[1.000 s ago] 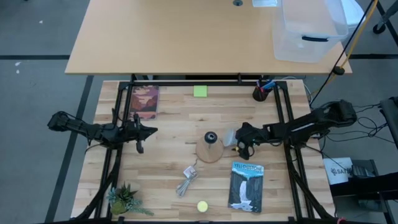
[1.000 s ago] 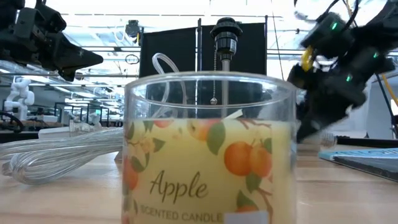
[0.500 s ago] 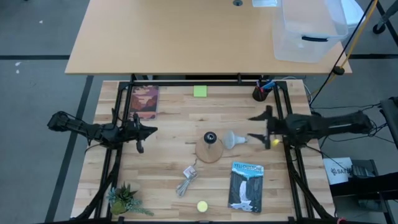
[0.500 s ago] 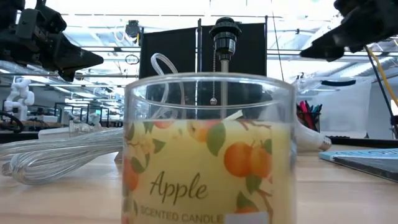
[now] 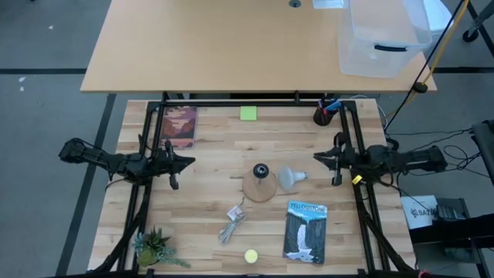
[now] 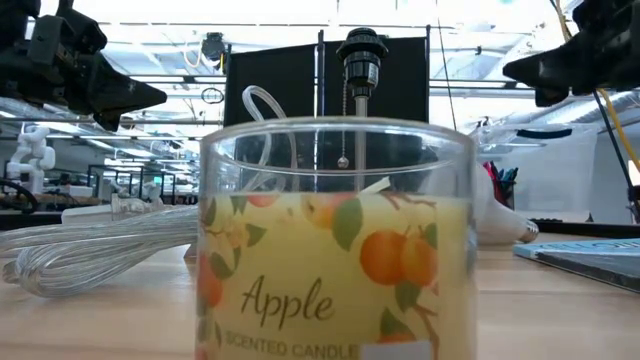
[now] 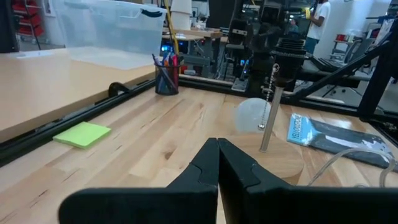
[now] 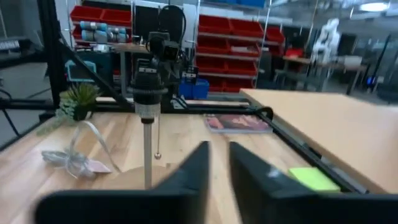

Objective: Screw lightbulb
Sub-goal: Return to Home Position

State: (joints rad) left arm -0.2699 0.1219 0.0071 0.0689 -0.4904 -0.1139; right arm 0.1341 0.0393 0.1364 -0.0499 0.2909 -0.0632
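The white lightbulb (image 5: 290, 177) lies on its side on the table just right of the round wooden base (image 5: 260, 188). Its neck points toward the right edge. The black socket (image 5: 262, 169) stands upright on the base. In the left wrist view the lightbulb (image 7: 251, 114) shows behind the socket's pull chain. My right gripper (image 5: 317, 157) hovers right of the bulb and above the table, with a narrow gap between its fingers and nothing between them. My left gripper (image 5: 187, 162) is shut and waits left of the base, holding nothing.
A glass candle jar (image 5: 251, 255) stands near the front edge and fills the low view. A coiled clear cord (image 5: 231, 228) and a book (image 5: 306, 232) lie in front of the base. A second book (image 5: 180, 126), a green note (image 5: 248, 113) and a pen cup (image 5: 324, 116) sit at the back. A plant (image 5: 154, 249) stands front left.
My right gripper has risen from over the bulb and drawn back toward the table's right edge. Its fingers stood wide half a second ago and have since closed to a narrow gap. The bulb, hidden under it before, now lies in plain view beside the base.
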